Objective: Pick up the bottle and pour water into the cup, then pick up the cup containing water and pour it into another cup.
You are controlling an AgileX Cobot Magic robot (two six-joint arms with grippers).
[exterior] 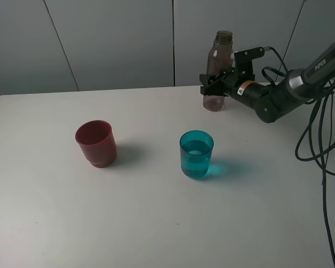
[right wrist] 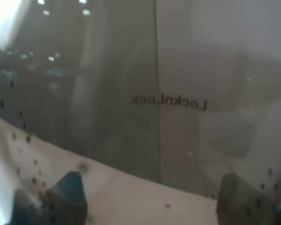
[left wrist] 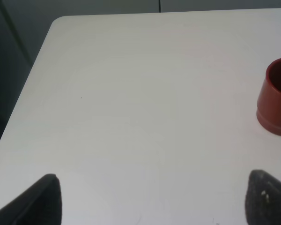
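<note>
While the right hand (exterior: pixel 215 84) is clamped on the bottle (exterior: pixel 220 56) upright behind the cup (exterior: pixel 196 154), that water-filled cup looks light, smooth and squeezable, best gripped mid-wall and kept upright.

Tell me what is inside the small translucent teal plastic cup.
The small translucent teal plastic cup holds water, its level showing through the wall below the rim. Whether anything small lies at its bottom cannot be told.

White table (exterior: pixel 156 223) holds red cup (exterior: pixel 96 143), teal cup (exterior: pixel 196 154), bottle (exterior: pixel 218 56).
</note>
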